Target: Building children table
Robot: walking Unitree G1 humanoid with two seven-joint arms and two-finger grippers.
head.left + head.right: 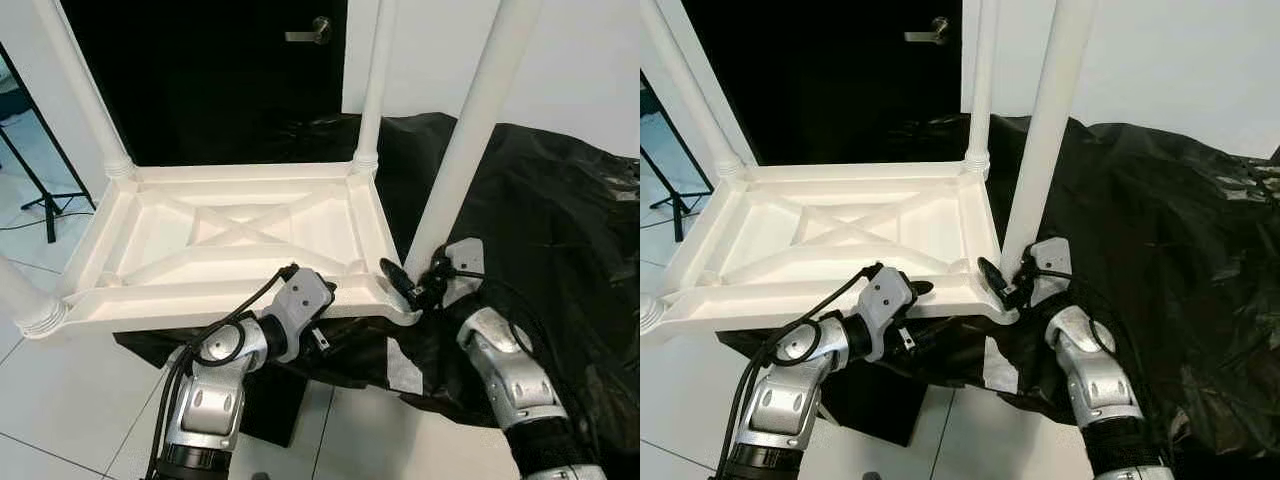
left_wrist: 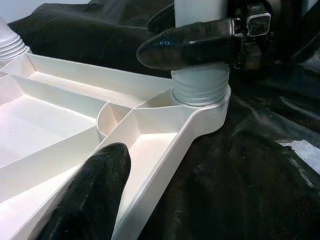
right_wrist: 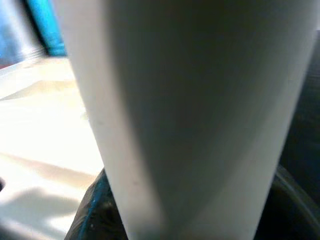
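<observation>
Two grippers work: right gripper (image 1: pixel 415 285) clamps the table leg (image 1: pixel 470 130); left gripper's (image 1: pixel 305 300) fingers' spread cannot be told.

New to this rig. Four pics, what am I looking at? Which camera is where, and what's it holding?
It is a humanoid robot with two silver arms, each ending in two long black fingers. The two wide pictures come from a stereo camera on its head, looking down. The other two come from cameras on its wrists, looking along the fingers.

A white plastic children's table lies upside down on a surface draped with black sheeting, its legs pointing up. The right gripper is closed around the base of the near right leg, just above its threaded socket. The left gripper rests at the table's near edge, with one finger on the frame.
</observation>
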